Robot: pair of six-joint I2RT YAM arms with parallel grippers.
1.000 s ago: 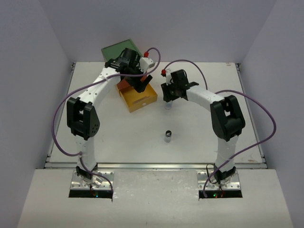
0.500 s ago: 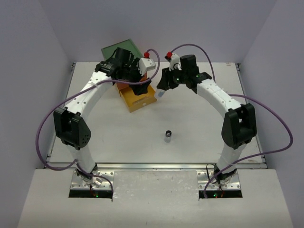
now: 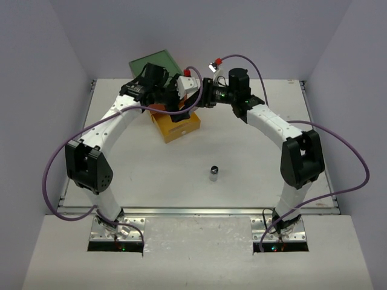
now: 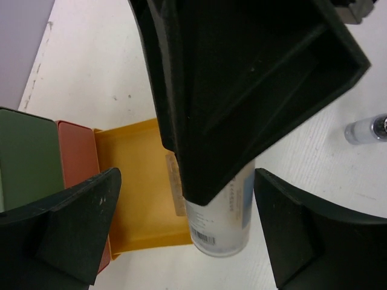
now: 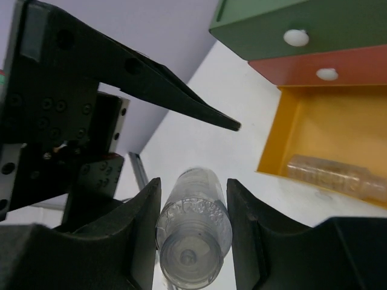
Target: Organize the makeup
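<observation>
At the far left, by the open yellow drawer (image 5: 302, 130) where one clear container (image 5: 329, 172) already lies, my right gripper (image 5: 192, 199) clamps a clear bottle (image 5: 195, 241), my left gripper (image 4: 193, 226) gapes empty, and the black-capped jar (image 3: 213, 173) waits mid-table.

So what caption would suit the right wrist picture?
The right end effector holds a clear plastic bottle facing the open yellow drawer, where another clear container lies.
</observation>
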